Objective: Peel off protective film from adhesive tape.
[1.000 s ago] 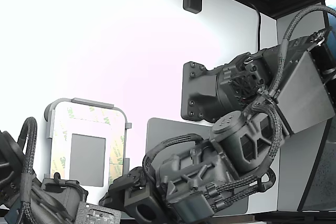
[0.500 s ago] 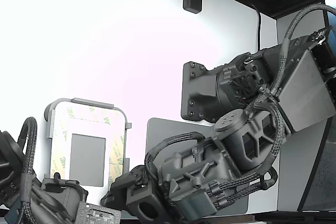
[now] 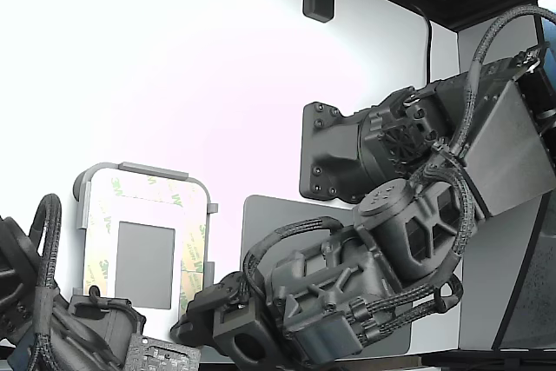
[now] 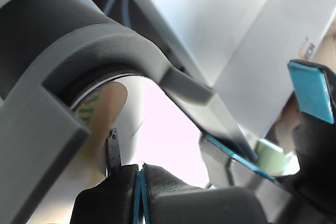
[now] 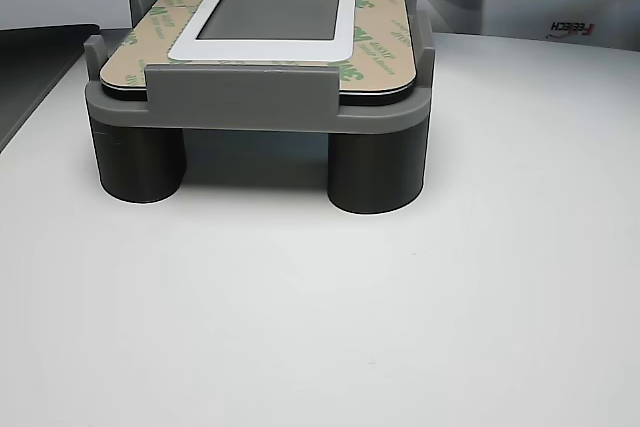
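The adhesive tape frame, covered by cream protective film with pale green 3M logos, surrounds a grey rectangle on the light-grey plate at the exterior view's lower left. The other view shows the film lying flat on the plate, which rests in a grey fixture. My gripper is at the plate's near right corner in the exterior view. In the wrist view its fingertips are pressed together just under the film's edge. I cannot see whether any film is between the pads.
A large dark-grey mat lies behind my arm. A second arm sits at the exterior view's lower left. A blue-padded finger shows in the wrist view. A box stands behind the fixture.
My arm and gripper have shifted slightly to the exterior view's right and up. The plate and film look unchanged.
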### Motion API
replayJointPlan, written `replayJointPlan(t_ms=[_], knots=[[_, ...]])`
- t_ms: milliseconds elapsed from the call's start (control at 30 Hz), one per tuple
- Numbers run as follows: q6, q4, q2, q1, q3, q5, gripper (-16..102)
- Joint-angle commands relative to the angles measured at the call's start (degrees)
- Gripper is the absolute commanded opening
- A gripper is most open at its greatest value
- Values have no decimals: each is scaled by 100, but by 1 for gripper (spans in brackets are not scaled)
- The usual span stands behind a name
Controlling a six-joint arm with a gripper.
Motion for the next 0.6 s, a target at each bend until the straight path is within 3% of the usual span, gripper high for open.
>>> replayJointPlan(t_ms=[0,567], knots=[[-18,-9,167,-44,-70,0,-11],[-114,-229,88,-167,35,-62,-11]])
